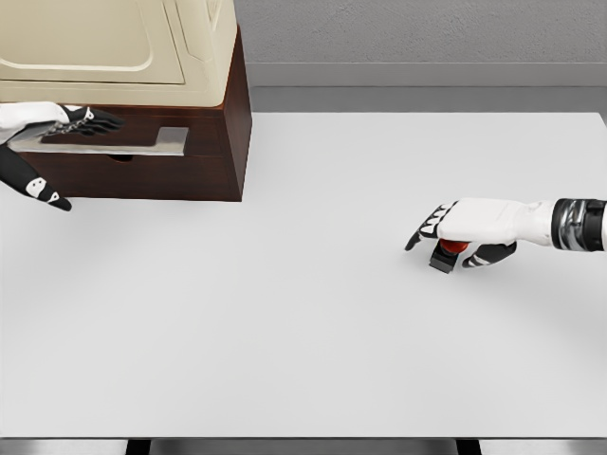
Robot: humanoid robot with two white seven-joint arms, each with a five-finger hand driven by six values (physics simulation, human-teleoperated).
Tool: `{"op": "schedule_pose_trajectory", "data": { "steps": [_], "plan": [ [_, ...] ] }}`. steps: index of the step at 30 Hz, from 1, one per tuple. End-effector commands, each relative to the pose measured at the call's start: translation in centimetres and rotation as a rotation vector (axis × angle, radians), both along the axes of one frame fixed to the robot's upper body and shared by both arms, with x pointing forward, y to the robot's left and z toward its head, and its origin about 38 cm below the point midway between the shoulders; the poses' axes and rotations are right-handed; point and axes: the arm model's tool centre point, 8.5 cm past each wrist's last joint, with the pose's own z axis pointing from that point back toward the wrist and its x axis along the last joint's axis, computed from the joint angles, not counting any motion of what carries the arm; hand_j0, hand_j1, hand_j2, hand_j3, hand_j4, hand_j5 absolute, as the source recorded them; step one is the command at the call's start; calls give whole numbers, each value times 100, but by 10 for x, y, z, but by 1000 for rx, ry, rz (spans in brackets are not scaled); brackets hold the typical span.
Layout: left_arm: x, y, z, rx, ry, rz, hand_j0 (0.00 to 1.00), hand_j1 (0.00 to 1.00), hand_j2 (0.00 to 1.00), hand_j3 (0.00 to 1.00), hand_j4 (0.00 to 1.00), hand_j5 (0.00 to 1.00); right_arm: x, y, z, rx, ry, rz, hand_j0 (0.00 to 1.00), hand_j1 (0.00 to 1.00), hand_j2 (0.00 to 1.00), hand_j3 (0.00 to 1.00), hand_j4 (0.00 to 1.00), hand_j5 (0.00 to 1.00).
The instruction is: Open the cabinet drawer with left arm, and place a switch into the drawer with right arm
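Half the switch (453, 248) hides under the right hand (471, 230).

White-and-black right hand (462, 234) is covering a red-and-black switch (450, 252); white-and-black left hand (43, 142) is showing against the dark-brown drawer (142, 171), cream cabinet (114, 43) sitting above.

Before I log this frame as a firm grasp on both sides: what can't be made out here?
- Switch, head view: mostly covered by the right hand; only a red and dark bit shows.
- Drawer handle: the left hand hides its left end, so the grip is unclear.
- Cabinet: cut off by the top and left edges.
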Motion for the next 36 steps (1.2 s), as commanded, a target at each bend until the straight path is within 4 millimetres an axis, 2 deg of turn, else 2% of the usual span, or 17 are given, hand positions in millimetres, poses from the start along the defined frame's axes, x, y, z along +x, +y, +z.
{"op": "schedule_pose_trajectory", "data": {
  "steps": [1,2,6,10,16,36],
  "plan": [
    [1,2,2,-4,-5,7,100,100,100,100,100,100,0,-1,1,3,1,-3,77,77,77,77,77,77],
    [1,3,7,-8,-16,10,100,100,100,100,100,100,0,-1,1,3,1,-3,76,76,76,76,76,76],
    [2,6,-2,-4,6,27,100,100,100,100,100,100,0,-2,1,0,-1,-5,74,74,74,74,74,74],
    [8,-7,-4,-20,12,14,100,100,100,100,100,100,0,-3,1,-1,-1,-5,72,72,72,72,72,72],
    [11,-6,-7,-21,18,25,100,100,100,100,100,100,1,-6,1,-6,0,-12,71,71,71,71,71,71],
    [2,-7,-21,-57,49,20,100,100,100,100,100,100,2,-6,3,-5,-7,-10,56,56,56,56,56,56]
  ]
}}
